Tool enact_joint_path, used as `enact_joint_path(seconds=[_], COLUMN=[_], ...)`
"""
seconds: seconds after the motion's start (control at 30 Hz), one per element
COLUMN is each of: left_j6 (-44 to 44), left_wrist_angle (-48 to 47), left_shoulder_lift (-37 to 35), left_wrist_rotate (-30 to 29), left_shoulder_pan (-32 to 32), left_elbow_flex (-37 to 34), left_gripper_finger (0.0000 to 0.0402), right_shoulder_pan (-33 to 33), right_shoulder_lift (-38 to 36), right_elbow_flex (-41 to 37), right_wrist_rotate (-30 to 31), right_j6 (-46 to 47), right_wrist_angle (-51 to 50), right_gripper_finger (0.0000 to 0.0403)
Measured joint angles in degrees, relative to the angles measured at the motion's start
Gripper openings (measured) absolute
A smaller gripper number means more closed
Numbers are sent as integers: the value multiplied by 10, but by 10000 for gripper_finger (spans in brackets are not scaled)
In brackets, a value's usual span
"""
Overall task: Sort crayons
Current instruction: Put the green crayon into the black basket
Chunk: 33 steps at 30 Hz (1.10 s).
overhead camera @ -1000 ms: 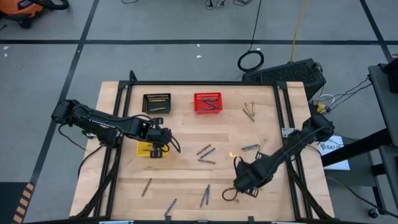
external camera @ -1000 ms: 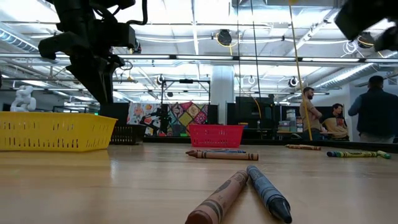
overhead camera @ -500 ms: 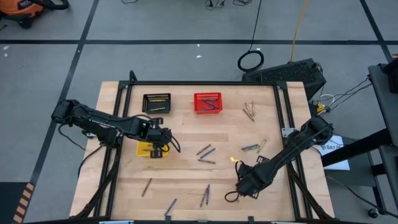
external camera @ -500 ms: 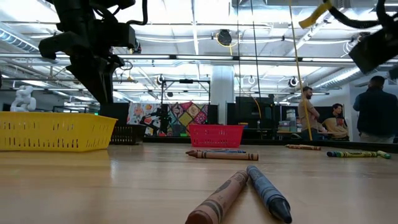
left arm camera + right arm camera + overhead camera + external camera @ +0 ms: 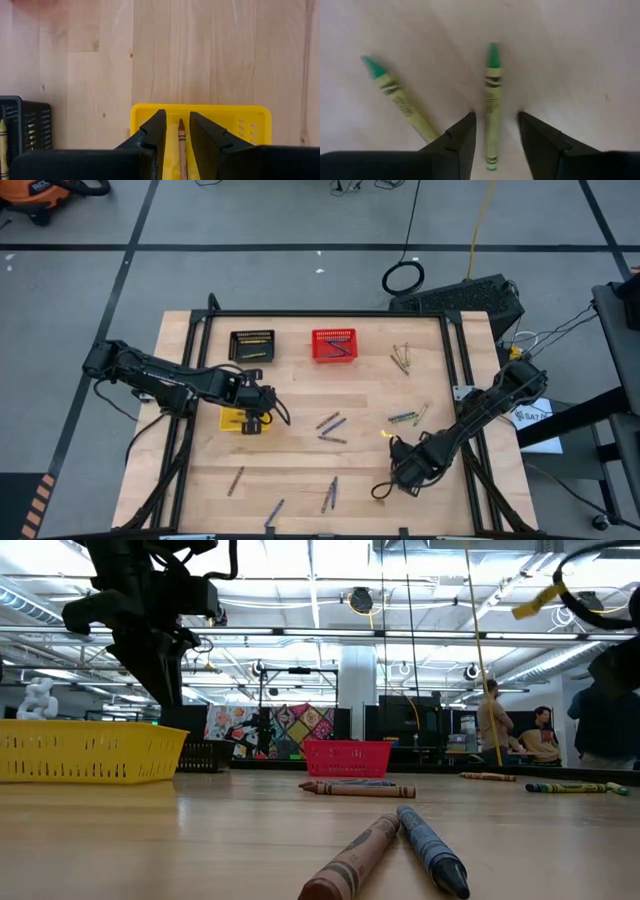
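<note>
We see the left gripper (image 5: 173,131) poised over the yellow basket (image 5: 252,124) at the left-centre of the high view, its jaws narrowly parted with a brown crayon (image 5: 181,145) lying in the basket below them. The right gripper (image 5: 495,131) sits low in the right half of the high view, jaws partly open and straddling a yellow-green crayon (image 5: 491,102) without gripping it; a second green crayon (image 5: 400,100) lies just beside, slanted.

We judge these sticks light, stiff, waxy and somewhat brittle, with paper wrappers that give some friction. They will roll readily, so we would take one at mid-length, across its axis, with a gentle squeeze.

Other crayons (image 5: 331,425) are scattered across the table (image 5: 300,470), with clusters at centre, lower centre and upper right. The black basket (image 5: 251,345) and red basket (image 5: 333,344) stand along the upper edge. The slanted neighbour looks close enough to be nudged by a finger.
</note>
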Motion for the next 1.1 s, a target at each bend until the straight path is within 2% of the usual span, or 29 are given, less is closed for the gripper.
enact_joint_path(seconds=[0.27, 0.53, 0.9, 1.1], left_j6=[0, 0, 0, -43], left_wrist_angle=[11, 44, 45, 50], left_shoulder_lift=[0, 0, 0, 0], left_wrist_rotate=[0, 0, -1, -29], left_shoulder_pan=[0, 0, 0, 0], left_elbow_flex=[0, 0, 0, 0], left_gripper_finger=[83, 83, 83, 83], right_shoulder_pan=[0, 0, -1, -1], right_shoulder_lift=[-4, -2, -5, -62], right_elbow_flex=[-49, -52, -53, -56], right_wrist_rotate=[-3, 0, 2, 27], right_j6=[5, 13, 19, 41], right_wrist_angle=[66, 58, 60, 70], right_gripper_finger=[123, 10, 4, 2])
